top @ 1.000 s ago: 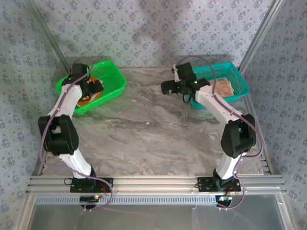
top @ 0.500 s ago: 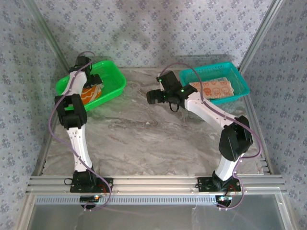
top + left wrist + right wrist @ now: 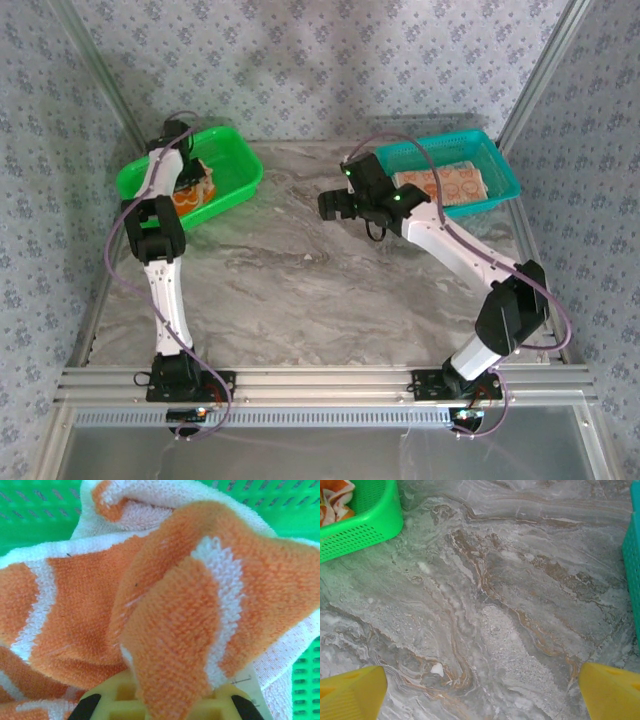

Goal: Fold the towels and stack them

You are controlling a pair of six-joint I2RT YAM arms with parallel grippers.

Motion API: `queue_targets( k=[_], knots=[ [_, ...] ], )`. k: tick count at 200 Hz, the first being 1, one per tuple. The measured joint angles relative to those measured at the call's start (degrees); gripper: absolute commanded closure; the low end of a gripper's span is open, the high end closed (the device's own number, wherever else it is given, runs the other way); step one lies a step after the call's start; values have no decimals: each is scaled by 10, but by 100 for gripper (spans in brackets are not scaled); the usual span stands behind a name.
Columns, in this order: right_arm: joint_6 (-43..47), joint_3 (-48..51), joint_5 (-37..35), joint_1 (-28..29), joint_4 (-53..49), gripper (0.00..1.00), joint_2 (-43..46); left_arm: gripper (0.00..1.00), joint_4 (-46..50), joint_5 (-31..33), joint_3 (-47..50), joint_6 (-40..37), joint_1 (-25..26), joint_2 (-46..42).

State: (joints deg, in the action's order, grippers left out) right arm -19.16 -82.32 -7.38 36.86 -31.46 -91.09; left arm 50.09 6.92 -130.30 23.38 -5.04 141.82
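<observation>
While your left gripper (image 3: 170,702) is pinching a raised fold of the orange towel (image 3: 165,605), jaws pressed together on the cloth, that towel is lying crumpled inside the green basket (image 3: 228,150) at the upper left of the overhead frame. You are therefore looking at an early step for this piece: by my reading it is gripped but not yet lifted out, and none of it is folded. In the upper right of the overhead frame, a cream towel with orange sun faces (image 3: 452,185) is sitting in the teal basket (image 3: 497,168) and appearing neatly folded, which I am taking as one piece done; whether others are lying beneath it I cannot tell. That is leaving the orange towel to be carried out, spread, folded and stacked. Your right gripper (image 3: 480,690) is hanging with its jaws spread wide and holding nothing, above the bare marble table (image 3: 495,605) between the two baskets. Little is standing in your way, though the green basket's wall is rising close around the towel and may be snagging the cloth when you are lifting, and the left arm (image 3: 165,270) is reaching nearly straight.
</observation>
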Motion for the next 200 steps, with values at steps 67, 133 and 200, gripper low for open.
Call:
queue_targets(
  k=[67,133,200],
  knots=[
    [-17,37,4,0,21,0,5,100,30,-23,37,15,3,-162],
    [-16,76,13,-21,56,0,56,100,63,-67,47,15,100,-383],
    [-16,154,31,-86,81,0,141,100,18,-96,327,24,313,-548]
  ],
)
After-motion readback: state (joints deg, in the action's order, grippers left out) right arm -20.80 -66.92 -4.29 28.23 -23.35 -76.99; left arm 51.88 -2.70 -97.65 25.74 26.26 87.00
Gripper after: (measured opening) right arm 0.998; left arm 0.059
